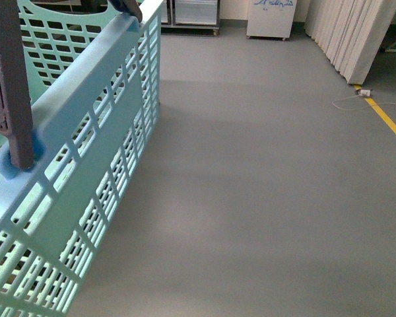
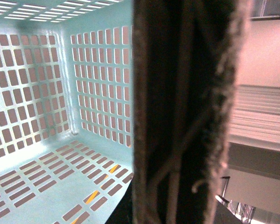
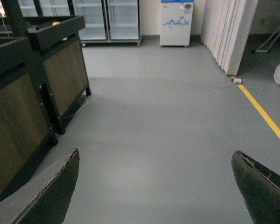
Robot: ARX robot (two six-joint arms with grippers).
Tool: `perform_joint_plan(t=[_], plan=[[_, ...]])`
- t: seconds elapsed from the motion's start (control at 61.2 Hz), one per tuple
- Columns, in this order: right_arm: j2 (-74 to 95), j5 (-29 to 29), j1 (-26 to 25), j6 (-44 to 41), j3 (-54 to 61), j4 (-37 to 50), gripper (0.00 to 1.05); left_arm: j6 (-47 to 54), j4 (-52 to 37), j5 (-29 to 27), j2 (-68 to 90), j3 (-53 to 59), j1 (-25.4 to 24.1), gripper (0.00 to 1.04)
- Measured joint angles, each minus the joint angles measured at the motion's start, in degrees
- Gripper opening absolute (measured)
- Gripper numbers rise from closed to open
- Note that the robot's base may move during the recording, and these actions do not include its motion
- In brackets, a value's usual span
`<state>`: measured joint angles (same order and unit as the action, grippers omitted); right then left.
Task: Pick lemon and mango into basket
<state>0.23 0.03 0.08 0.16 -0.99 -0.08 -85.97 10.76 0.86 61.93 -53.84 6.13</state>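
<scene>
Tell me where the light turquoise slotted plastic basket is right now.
The light turquoise slotted plastic basket fills the front view's left side, close to the camera, with bare grey floor on its right.

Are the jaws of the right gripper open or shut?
Open: the right gripper shows its jaws far apart, only bare floor between them.
</scene>
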Motion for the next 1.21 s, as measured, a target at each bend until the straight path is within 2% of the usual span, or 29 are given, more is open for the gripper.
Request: perform_joint_plan(t=[0.816,0.947,1.208], plan=[[0.0,0.2,0.0,0.0,0.0,0.0,0.96,-0.1,0.0,-0.1,0.0,0.0,0.0,0.05],[0.0,0.2,0.0,0.0,0.0,0.0,0.96,-0.7,0.0,1.6,-0.1,-0.2,0.6,0.05],[0.0,0.2,0.0,0.0,0.0,0.0,0.96,0.0,0.0,-0.3,-0.1,-0.3,0.2,0.05]])
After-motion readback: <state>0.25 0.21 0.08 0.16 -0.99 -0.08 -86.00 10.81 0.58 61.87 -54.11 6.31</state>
